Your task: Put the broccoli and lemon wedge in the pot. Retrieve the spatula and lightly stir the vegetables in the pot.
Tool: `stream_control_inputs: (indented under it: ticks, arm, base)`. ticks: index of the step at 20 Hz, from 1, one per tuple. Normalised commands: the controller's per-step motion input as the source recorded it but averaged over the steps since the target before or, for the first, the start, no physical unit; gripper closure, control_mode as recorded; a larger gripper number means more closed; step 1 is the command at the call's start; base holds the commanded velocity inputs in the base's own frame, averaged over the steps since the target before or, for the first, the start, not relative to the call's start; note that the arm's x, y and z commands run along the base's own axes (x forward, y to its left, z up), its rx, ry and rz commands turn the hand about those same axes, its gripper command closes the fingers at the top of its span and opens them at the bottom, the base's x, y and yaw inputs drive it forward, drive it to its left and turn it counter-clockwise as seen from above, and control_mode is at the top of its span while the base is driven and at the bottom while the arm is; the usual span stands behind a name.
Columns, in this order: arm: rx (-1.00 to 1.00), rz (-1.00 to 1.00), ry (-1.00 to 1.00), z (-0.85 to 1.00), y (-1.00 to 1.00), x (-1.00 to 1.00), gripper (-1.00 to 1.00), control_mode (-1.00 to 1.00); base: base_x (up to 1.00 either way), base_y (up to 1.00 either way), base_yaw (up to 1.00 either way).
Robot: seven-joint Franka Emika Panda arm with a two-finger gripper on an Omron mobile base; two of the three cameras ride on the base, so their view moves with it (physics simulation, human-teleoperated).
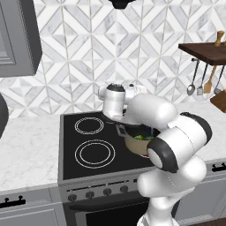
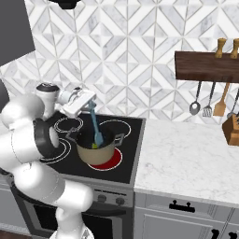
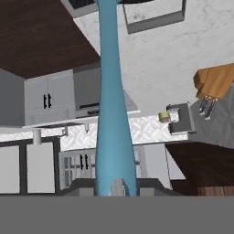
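- So I'm at the stirring step: the gripper is clamped on the top of the spatula, whose teal handle slants down into the pot.
- The pot sits on the front right burner of the stove, which glows red underneath it.
- I can see green bits inside, the broccoli I think; the lemon wedge is too small to pick out.
- Next up, small gentle circles, I reckon, keeping the blade off the pot's walls.
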Motion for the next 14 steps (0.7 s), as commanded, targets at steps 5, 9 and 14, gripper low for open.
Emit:
stream_control_inputs:
  ticks: [5,9,14]
  arm:
    - [-0.08,-0.06,-0.07,-0.60,-0.06,0.22,1.00,-1.00]
    - [-0.13,-0.02,-0.13,-0.46,-0.01,0.04,1.00,-1.00]
    - [-0.02,0.00,-0.12,-0.38,0.00,0.00,1.00,-1.00]
  base:
    - [0.00,0.00,0.00]
    - [0.00,0.00,0.00]
    - [0.00,0.00,0.00]
